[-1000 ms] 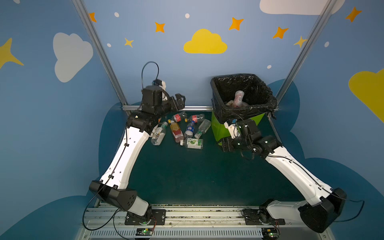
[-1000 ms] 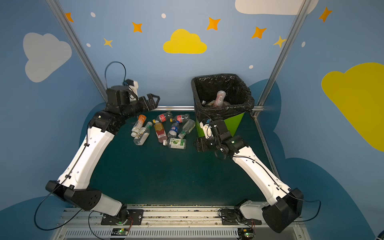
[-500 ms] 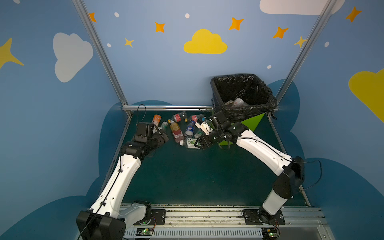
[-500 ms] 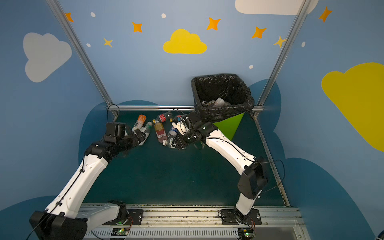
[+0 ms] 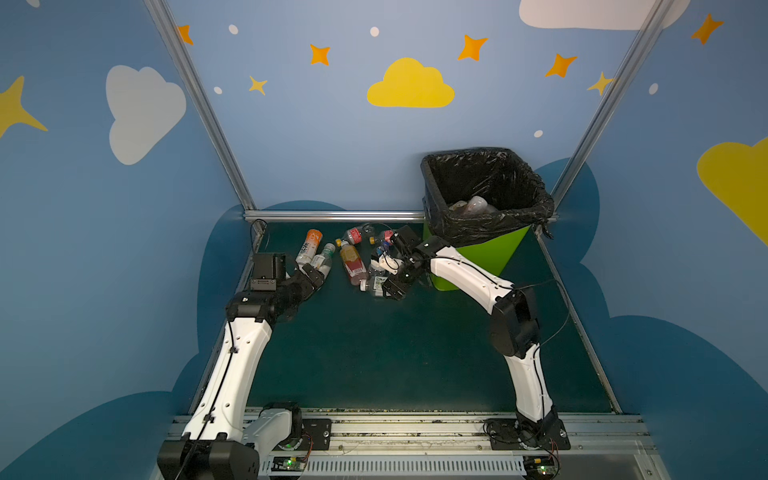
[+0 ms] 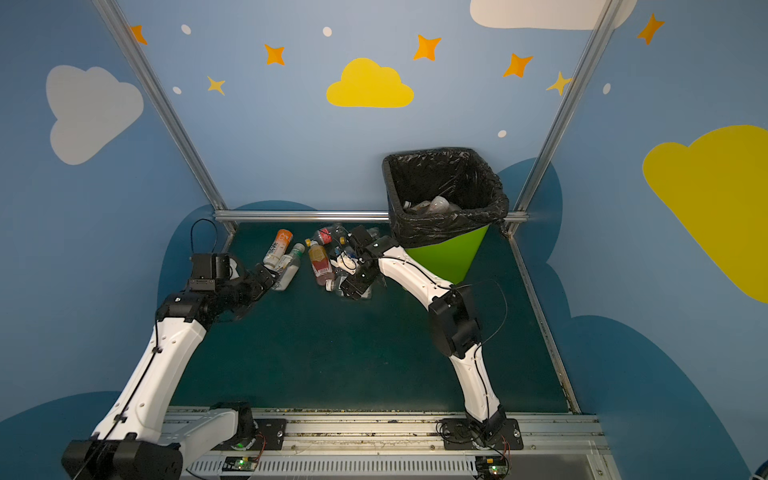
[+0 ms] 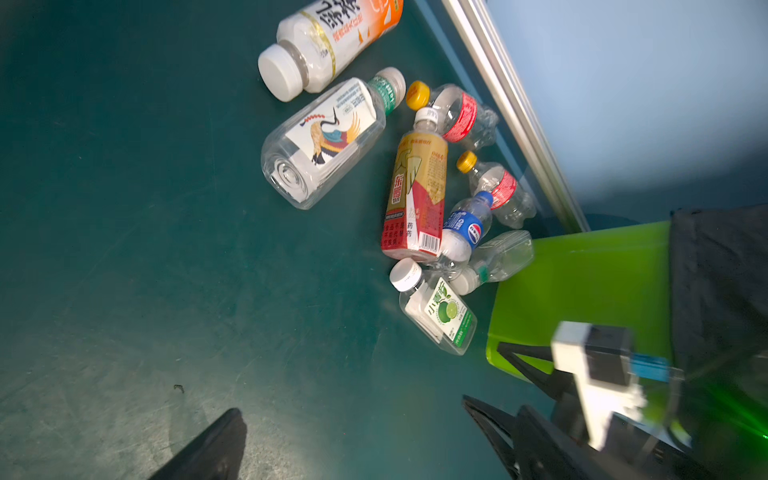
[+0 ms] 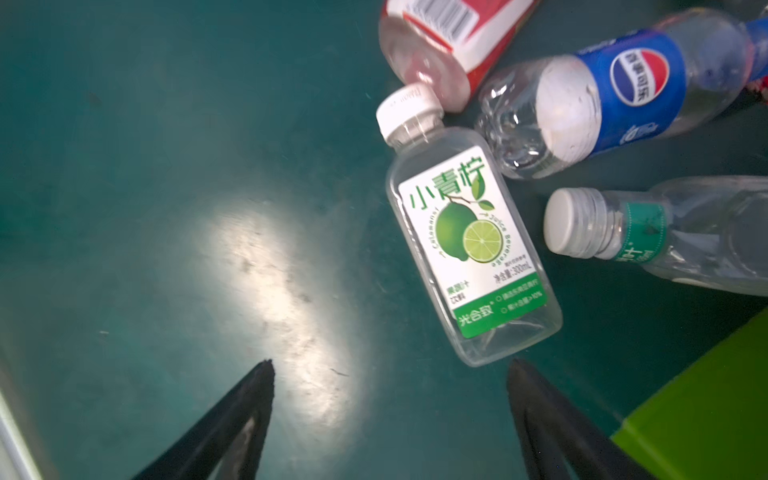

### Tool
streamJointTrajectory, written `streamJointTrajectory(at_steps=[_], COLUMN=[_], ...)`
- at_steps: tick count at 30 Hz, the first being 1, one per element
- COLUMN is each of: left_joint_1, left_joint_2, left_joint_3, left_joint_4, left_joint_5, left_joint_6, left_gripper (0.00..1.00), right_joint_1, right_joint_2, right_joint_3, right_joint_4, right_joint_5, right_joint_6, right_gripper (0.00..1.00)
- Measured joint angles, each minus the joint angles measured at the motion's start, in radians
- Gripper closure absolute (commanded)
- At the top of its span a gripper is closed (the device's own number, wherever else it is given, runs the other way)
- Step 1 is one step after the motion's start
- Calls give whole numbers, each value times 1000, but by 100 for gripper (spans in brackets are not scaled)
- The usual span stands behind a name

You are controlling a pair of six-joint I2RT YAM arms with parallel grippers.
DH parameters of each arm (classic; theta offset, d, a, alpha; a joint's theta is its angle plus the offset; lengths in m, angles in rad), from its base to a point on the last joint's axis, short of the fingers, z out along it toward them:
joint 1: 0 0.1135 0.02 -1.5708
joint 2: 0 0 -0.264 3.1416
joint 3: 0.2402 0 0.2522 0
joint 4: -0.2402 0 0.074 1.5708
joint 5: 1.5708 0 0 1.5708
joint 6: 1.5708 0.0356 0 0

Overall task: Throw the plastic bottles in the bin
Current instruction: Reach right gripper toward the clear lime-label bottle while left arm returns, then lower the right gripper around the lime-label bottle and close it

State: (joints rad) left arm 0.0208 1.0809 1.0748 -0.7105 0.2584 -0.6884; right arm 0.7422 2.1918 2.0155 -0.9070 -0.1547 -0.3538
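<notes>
Several plastic bottles lie in a pile on the green floor by the back rail. Among them are an orange-label bottle (image 5: 309, 245), a crane-label clear bottle (image 7: 324, 141), a red-and-gold bottle (image 5: 352, 262) and a lime-label bottle (image 8: 469, 241). The lime-green bin (image 5: 486, 257) with its black bag stands at the back right, with bottles (image 5: 473, 205) inside. My left gripper (image 5: 318, 274) (image 7: 350, 405) hangs open and empty, just short of the crane-label bottle. My right gripper (image 5: 392, 291) (image 8: 391, 363) is open and empty, low over the floor, still above the lime-label bottle.
A blue-label bottle (image 8: 623, 83) and a clear green-band bottle (image 8: 665, 237) lie close behind the lime-label one. The bin's wall (image 8: 706, 415) is near my right gripper. An aluminium rail (image 5: 332, 216) and blue walls close the back and sides.
Both arms came down from the back: the left to the pile's left side, the right from the bin's front leftward over the pile. The right jaws widened. A bottle upright in the bin settled lower.
</notes>
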Motion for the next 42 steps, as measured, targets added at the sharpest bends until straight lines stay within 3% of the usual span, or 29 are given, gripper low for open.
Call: streamJointTrajectory(at_steps=[17, 42], left_joint_1=[69, 171], left_joint_2=[21, 92], left_joint_3=[26, 104], left_joint_4=[-13, -49], left_joint_5=[68, 126], left_joint_6=[8, 53], left_gripper=[0, 0], right_joint_1=[-20, -32], right_joint_2=[202, 304], right_joint_3=[223, 276], right_joint_4=[-35, -7], right_joint_5=[42, 9], right_joint_6=[-75, -68], right_gripper=[9, 11])
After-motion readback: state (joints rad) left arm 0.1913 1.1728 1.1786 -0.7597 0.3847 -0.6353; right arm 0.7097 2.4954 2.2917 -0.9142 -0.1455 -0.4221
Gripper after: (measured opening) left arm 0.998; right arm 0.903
